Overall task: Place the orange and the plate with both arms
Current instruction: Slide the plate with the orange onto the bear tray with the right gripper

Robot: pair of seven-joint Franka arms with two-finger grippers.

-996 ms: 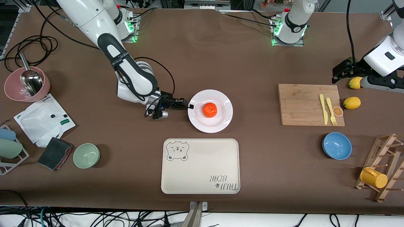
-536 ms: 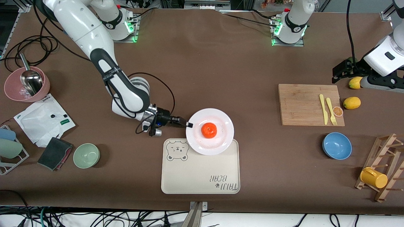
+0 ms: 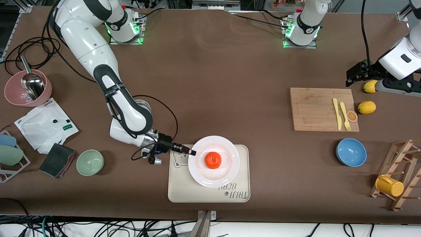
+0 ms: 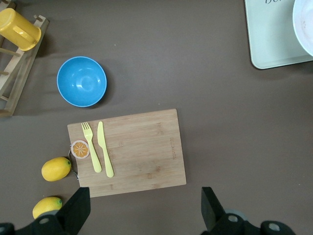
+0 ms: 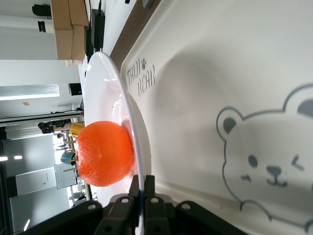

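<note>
Over one cream tray [image 3: 184, 191]: right gripper [image 3: 193, 153] pinching rim of one plate [image 3: 227, 171] carrying one orange [image 3: 212, 160]; left gripper [image 4: 146, 213] spread, waiting above the cutting board [image 4: 142, 152].

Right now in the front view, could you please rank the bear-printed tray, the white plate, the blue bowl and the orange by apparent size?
1. Tray, clearly the largest.
2. Plate, held over the tray by the right gripper, so it may look slightly bigger than it is.
3. Blue bowl.
4. Orange, on the plate, the smallest.
</note>
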